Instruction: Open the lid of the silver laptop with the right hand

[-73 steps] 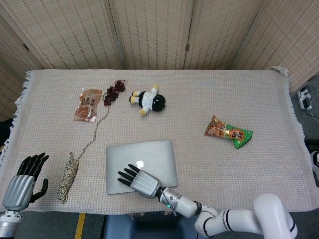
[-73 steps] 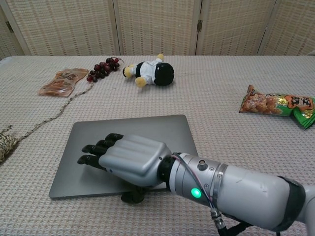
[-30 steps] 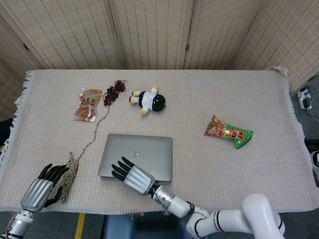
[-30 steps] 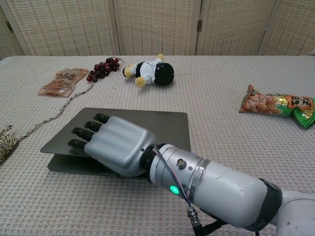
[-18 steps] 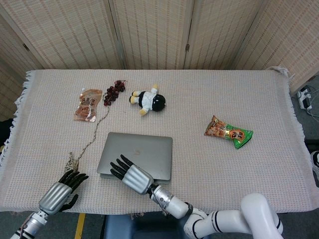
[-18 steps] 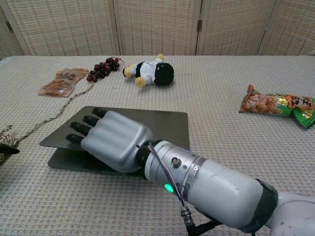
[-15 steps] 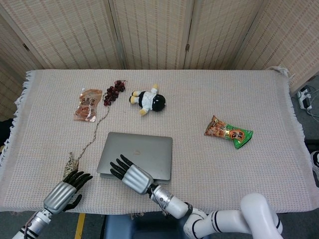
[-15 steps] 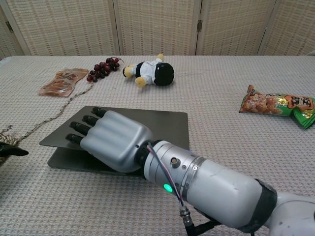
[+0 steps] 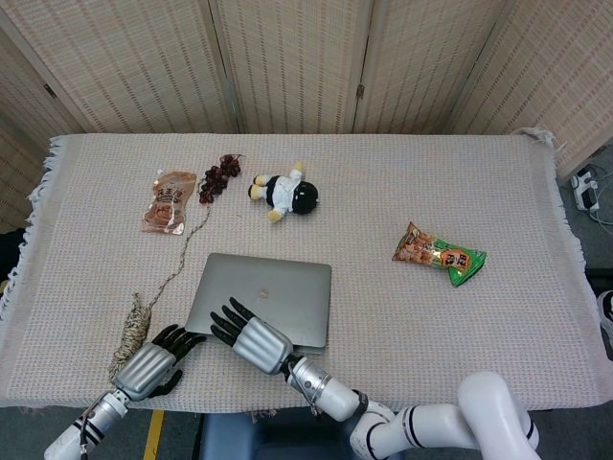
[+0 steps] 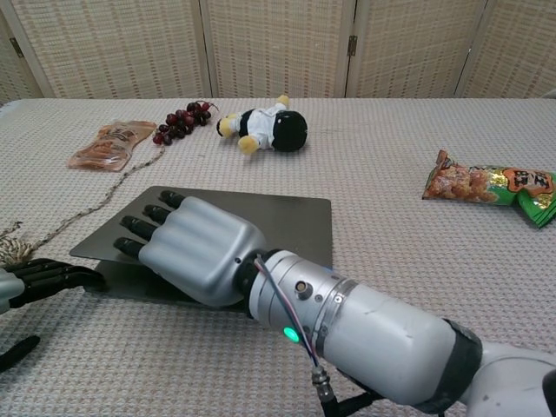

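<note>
The silver laptop [image 9: 273, 287] lies near the table's front edge, its lid [image 10: 278, 213] lifted a little at the front, leaving a thin gap above the base. My right hand [image 9: 251, 340] covers the lid's front edge [image 10: 195, 248]. Its fingers lie flat on top and its thumb is hidden underneath. My left hand [image 9: 153, 369] reaches in from the front left, and its fingertips [image 10: 82, 278] touch the base's left front corner. That hand holds nothing, with the thumb apart from the fingers.
A twine bundle [image 9: 134, 326] lies just left of the laptop, its string running back to a snack packet [image 9: 170, 201] and grapes [image 9: 220, 175]. A plush toy [image 9: 284, 195] sits behind the laptop. A chips bag [image 9: 439, 254] lies at the right.
My left hand has moved right, past the twine, up to the laptop's front left corner. The lid, flat 2.4 s ago, stands slightly raised and has barely moved in the last second.
</note>
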